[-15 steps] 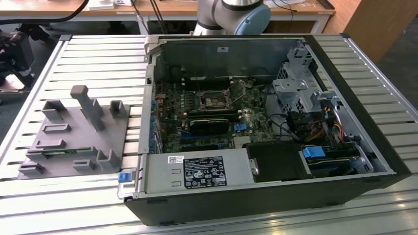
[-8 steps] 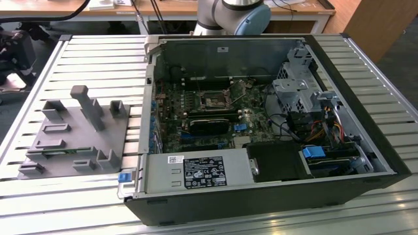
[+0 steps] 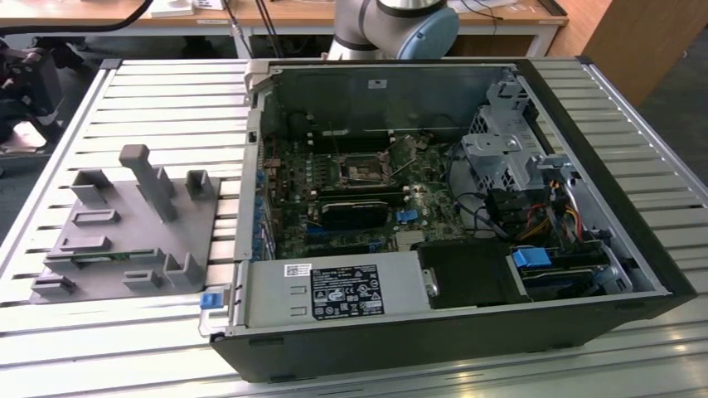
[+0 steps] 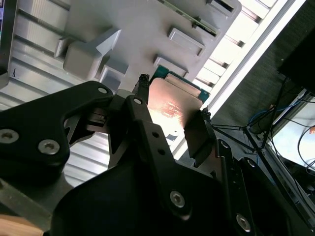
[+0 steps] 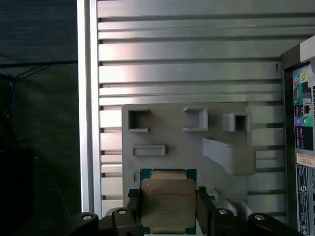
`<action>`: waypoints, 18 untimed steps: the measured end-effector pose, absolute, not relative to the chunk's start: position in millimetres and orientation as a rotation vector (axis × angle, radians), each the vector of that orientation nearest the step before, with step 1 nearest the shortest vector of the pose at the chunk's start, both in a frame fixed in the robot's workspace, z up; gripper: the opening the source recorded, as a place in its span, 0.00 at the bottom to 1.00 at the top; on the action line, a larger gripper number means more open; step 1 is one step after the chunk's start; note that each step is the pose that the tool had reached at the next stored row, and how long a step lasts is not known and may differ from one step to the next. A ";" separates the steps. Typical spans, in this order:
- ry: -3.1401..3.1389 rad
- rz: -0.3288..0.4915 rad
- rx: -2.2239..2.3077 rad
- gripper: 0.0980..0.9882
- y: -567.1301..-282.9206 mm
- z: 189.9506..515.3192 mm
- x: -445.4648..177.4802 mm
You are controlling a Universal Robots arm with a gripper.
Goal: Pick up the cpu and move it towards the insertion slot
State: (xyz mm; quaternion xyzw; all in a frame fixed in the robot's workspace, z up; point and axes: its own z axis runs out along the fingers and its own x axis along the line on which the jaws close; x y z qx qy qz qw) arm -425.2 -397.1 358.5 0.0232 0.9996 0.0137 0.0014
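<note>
Aluminium slatted table, wooden desk behind; cpu in gripper.

The exterior view looks down from afar on the computer case and, frame left, the holder tray, which both wrist views see close past the gripper.

the table is made of long pale metal slats, and they shine where the light falls on them. behind it, in the exterior view, stands a wooden desk with a pale frame, and at the exterior view's right a brown wooden panel. the floor beside the table is dark grey. in the second wrist view thin black cables hang beside the table
</note>
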 end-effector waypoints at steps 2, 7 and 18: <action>3.138 0.043 0.073 0.49 -397.1 359.4 -424.3; 3.138 0.043 0.073 0.49 -397.1 361.2 -422.6; 3.138 0.043 0.073 0.49 -397.1 363.9 -420.5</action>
